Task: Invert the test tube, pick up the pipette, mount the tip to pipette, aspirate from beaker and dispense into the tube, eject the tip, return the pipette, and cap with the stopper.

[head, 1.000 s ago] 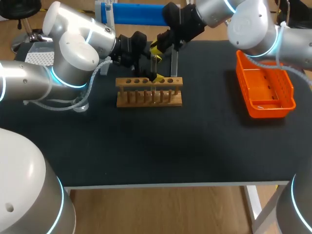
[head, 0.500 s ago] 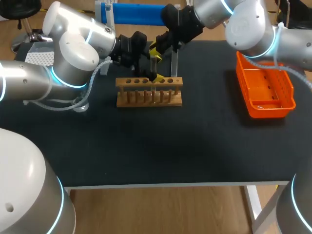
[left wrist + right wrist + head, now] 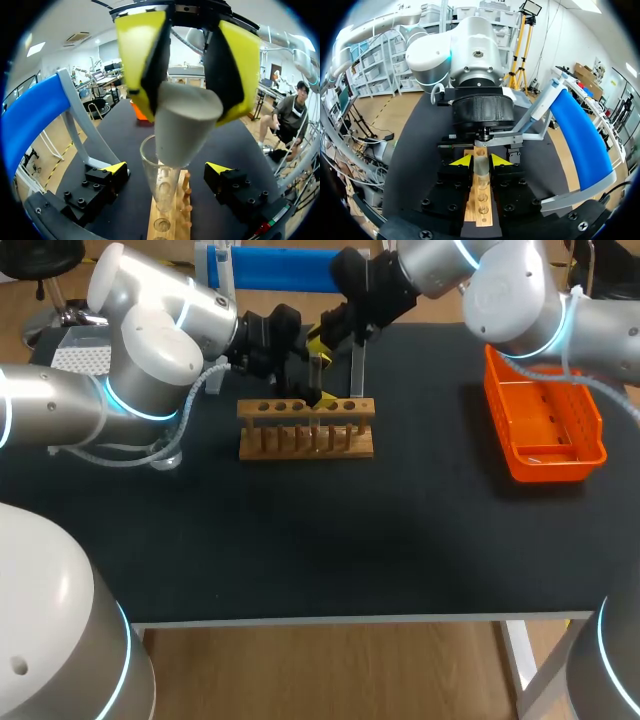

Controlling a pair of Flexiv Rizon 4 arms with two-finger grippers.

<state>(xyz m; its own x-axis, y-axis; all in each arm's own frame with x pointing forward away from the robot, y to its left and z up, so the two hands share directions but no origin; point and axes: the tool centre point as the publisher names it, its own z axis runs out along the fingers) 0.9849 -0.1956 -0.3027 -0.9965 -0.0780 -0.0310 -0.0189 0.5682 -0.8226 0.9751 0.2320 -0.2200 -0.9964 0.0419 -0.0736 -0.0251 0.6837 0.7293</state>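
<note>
My right gripper has its fingers pinching the stopper by its wide end, just above the test tube, which stands in the wooden rack. The stopper looks light and grippy, but the glass is brittle, so I'd press gently. My left gripper straddles the tube, and it does not grip.

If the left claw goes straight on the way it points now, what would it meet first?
The left claw would first meet the test tube directly ahead, standing in the wooden rack. The gap between them is hard to judge.
</note>
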